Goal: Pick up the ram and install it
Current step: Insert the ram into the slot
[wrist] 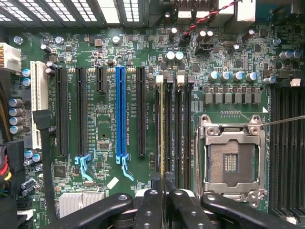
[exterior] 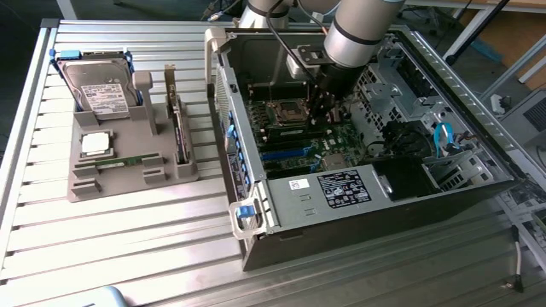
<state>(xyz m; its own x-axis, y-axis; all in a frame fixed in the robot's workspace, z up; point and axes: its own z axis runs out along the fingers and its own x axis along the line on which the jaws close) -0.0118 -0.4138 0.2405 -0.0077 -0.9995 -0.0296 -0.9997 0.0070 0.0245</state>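
Left, on surface (exterior: pixel 128 256): grey holder tray (exterior: pixel 111 187) carrying hard drive (exterior: pixel 101 86), with spare green stick (exterior: pixel 124 160) lying flat near its front. Right: open computer case (exterior: pixel 341 211), arm reaching inside. Fingers (wrist: pixel 151 205) narrow, pinching ram (wrist: pixel 162 129) edge-on at memory slot beside empty processor socket (wrist: pixel 231 160). Cannot tell if ram is seated.

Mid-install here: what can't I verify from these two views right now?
1. Wrist view: whether the ram is fully seated. It shows edge-on, and the claw covers one end.
2. Exterior view: the contact between ram and slot, blocked by the arm.
3. Exterior view: the print on the case's label, too small to read.
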